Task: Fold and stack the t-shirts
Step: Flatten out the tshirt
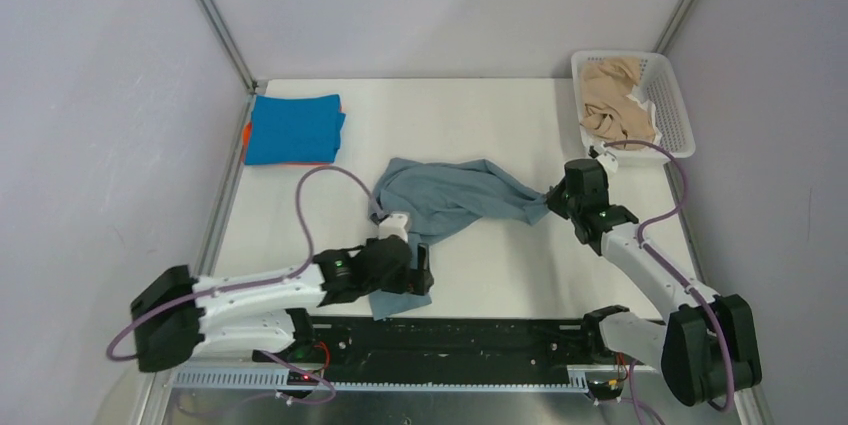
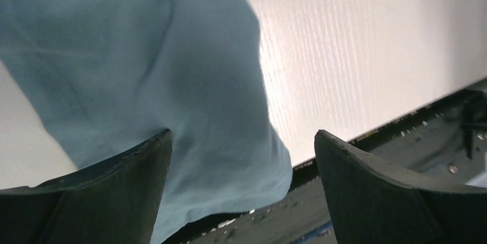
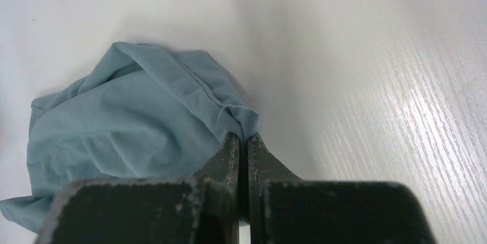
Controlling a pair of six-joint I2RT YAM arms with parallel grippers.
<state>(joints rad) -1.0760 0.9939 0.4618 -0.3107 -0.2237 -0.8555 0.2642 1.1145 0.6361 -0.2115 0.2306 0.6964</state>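
The grey-blue t-shirt lies bunched across the table's middle, one end reaching the near edge. My right gripper is shut on its right end; in the right wrist view the cloth is pinched at the gripper. My left gripper is open over the shirt's near corner; in the left wrist view the cloth lies between its spread fingers, at the gripper. A folded bright blue t-shirt lies on an orange one at back left. Beige t-shirts fill the basket.
The white lattice basket stands at the table's back right corner. A black rail runs along the table's near edge, below the shirt's hanging corner. Grey walls enclose the table on three sides.
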